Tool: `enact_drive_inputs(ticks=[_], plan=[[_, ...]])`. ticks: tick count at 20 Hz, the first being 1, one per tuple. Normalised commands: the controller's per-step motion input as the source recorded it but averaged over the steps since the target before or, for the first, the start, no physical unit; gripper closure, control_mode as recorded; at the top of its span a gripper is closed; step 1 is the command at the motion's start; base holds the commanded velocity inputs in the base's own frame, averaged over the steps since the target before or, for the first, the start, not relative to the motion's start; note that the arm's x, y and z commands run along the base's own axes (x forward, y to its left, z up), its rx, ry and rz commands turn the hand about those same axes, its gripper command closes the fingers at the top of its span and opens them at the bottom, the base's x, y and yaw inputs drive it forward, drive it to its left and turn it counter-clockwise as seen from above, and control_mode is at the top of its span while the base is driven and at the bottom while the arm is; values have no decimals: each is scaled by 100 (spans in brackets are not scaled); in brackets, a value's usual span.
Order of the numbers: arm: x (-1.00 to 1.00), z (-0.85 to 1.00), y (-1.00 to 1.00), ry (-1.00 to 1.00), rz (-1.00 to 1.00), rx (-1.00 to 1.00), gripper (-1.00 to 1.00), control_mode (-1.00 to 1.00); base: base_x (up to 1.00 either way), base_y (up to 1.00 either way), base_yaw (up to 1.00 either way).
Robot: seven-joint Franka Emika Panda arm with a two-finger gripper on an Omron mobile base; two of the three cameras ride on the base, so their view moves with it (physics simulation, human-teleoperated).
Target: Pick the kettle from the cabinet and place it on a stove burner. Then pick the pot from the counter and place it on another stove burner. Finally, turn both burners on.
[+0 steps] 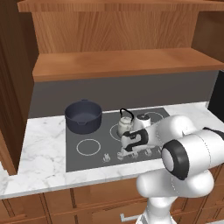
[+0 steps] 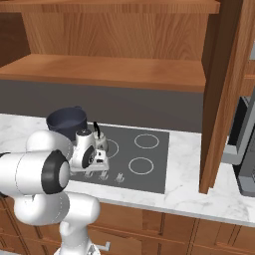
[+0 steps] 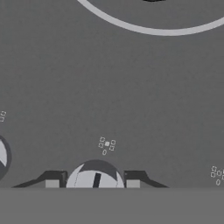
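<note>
The pot [image 1: 83, 116] sat on the far left burner of the cooktop [image 1: 87, 162], a wide dark blue-grey vessel with its open mouth up. To its right, the kettle [image 1: 126, 125] stood upright on the middle burner, its black loop handle rising above the rounded silvery body. In the right base view the pot [image 2: 65, 121] showed at the far left of the cooktop [image 2: 149, 172], and the kettle [image 2: 99, 140] stood just behind the arm's wrist.

The tool [image 1: 124, 153] was low over the near edge of the cooktop, among the row of small knobs, pointing down. In the hand view the tool [image 3: 92, 183] had its two dark fingertips [image 3: 51, 180] on either side of a round white knob [image 3: 96, 177] with a black pointer line. The jaws stood close beside the knob on both sides, but whether they actually pressed it I could not tell. A small cluster of white markings [image 3: 107, 144] lay on the dark surface just beyond that knob.

The white marble worktop [image 1: 41, 144] framed the cooktop. Above it hung the brown wooden cabinet [image 1: 118, 61], with its thick shelf board across the far wall.
</note>
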Motion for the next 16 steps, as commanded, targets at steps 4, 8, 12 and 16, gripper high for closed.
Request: enact_drive_inputs(ticks=[4,8,12,16], plan=[[0,-5,-9,-1,1,0,100,-100,0,0,0],[0,-9,0,-4,6,0,100,-100,0,0,0],[-3,-6,0,-8,7,0,100,-100,0,0,0],[-5,-6,0,-7,8,0,100,-100,0,0,0]])
